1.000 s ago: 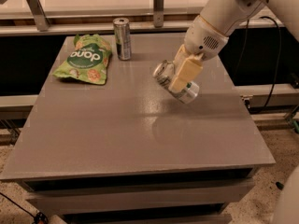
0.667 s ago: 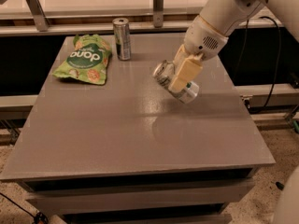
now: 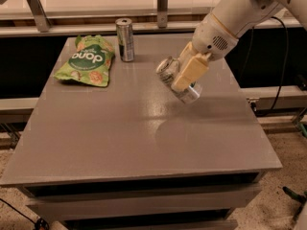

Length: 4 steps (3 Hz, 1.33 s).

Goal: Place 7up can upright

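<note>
The arm had moved slightly since before: our gripper (image 3: 185,77) held the soda can (image 3: 167,71) clenched, tilted over the table's (image 3: 144,147) far right, not yet upright.

Single view only. Looks down at a steep slant from above and just ahead of the near edge of the bench (image 3: 96,143). Faces across it toward the rail (image 3: 72,29) along the far side. Sits near enough to fill most of the frame with the benchtop, with strips of floor (image 3: 288,195) at the lower corners. Catches the claw (image 3: 184,80) right of centre over the far half, entering from the upper right, clamped on the tilted 7up can (image 3: 168,70).
</note>
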Motion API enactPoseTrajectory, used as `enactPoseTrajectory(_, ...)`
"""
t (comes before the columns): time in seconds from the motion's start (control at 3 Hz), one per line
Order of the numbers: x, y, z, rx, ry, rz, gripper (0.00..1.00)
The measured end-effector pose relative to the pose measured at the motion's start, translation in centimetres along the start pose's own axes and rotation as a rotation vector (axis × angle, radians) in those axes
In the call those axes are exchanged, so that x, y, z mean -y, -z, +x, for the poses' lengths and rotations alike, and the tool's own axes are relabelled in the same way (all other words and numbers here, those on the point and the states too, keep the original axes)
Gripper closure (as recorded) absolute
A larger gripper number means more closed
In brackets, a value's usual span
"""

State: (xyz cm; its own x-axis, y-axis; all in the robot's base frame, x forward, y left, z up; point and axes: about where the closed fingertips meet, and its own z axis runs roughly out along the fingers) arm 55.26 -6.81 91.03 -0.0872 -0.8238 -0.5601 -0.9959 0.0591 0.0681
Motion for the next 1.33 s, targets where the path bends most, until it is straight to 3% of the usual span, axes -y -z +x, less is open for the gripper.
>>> enactPoseTrajectory(1.33, -3.9, 1.6, -2.1, 0.298, -0.124, 0.056, 1.0)
